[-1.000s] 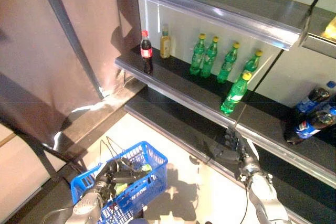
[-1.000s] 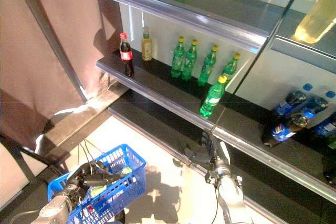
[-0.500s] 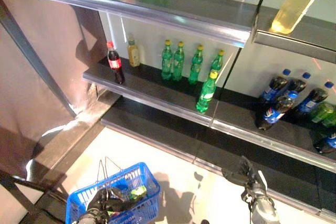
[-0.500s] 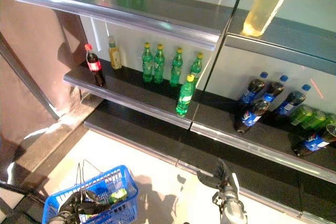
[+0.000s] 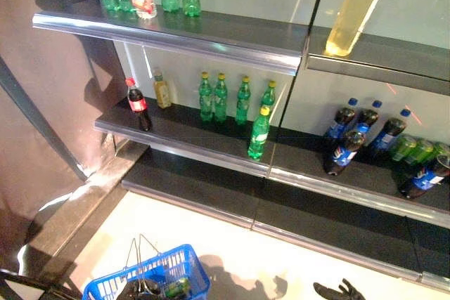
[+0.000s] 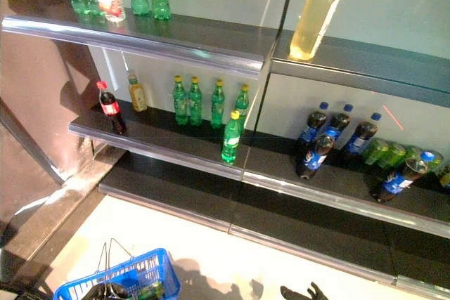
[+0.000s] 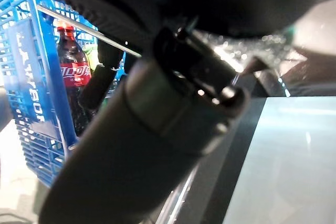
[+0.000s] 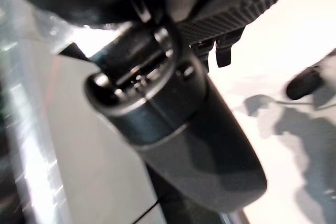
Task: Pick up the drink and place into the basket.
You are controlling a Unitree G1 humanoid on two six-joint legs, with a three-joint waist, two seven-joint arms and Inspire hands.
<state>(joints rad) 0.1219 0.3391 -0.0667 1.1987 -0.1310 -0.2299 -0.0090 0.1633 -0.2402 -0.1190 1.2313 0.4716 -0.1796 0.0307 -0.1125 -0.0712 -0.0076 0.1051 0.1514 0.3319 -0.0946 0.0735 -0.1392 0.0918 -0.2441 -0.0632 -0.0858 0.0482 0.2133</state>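
Observation:
A blue plastic basket (image 5: 163, 275) sits low at the left. My left hand (image 5: 136, 290) is curled round its wire handles (image 5: 138, 256). The left wrist view shows a red-labelled cola bottle (image 7: 71, 77) standing inside the basket (image 7: 32, 98), and a green bottle (image 5: 176, 287) lies in it too. My right hand (image 5: 339, 291) hangs low at the right with its fingers spread, holding nothing, well below the shelves. On the middle shelf (image 5: 183, 147) one green bottle (image 5: 258, 133) stands alone near the front edge.
Behind it stand a row of green bottles (image 5: 221, 96), a cola bottle (image 5: 138, 104) and a small yellow bottle (image 5: 162, 89). Dark blue-labelled bottles (image 5: 351, 138) fill the right bay. The top shelf (image 5: 211, 33) carries green bottles and a large yellow bottle (image 5: 351, 10). A brown curtain (image 5: 42, 103) hangs at the left.
The camera has tilted up, so more of the shelves shows and both hands sit at the bottom edge. My right hand now shows farther from the lowest shelf edge.

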